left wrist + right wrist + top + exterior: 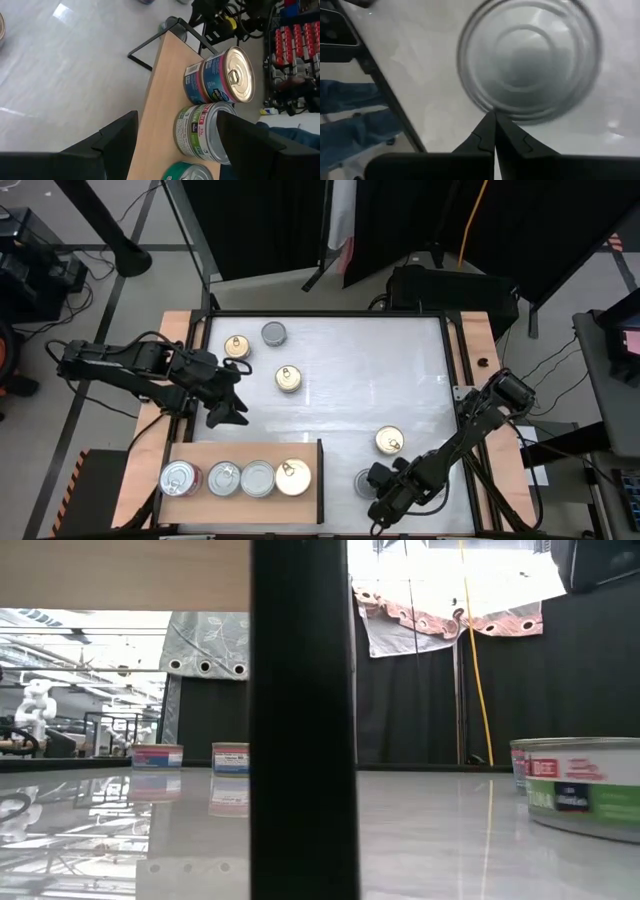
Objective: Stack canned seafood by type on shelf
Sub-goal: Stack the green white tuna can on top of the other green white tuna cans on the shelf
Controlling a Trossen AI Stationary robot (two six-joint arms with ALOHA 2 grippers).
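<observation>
The shelf (300, 500), a light-brown board with a dark upright edge (320, 480), lies at the table's near left. Several cans stand on it in a row, silver-lidded (257, 478) and gold-lidded (292, 477). Loose cans stand on the white table: gold-lidded ones (237, 346) (288, 378) (390, 441), a grey one (273, 333) and a silver one (364, 480) (530, 60). My right gripper (376, 488) (495, 115) is shut, its tips at that silver can's rim. My left gripper (228, 412) (175, 145) hangs open above the table, just beyond the shelf's far edge, with nothing between its fingers. My right gripper points steeply down, its shut fingertips (487, 127) at the near part of the silver can's rim (490, 107). The picture is blurred there, so I cannot tell whether they touch the can. The can stands flat on the table.
The table's right and middle hold some of the loose cans. In the low view the shelf's dark upright (300, 720) blocks the middle, and a can (580, 785) stands close on the right. A person's legs in jeans (350, 115) show beyond the table's edge.
</observation>
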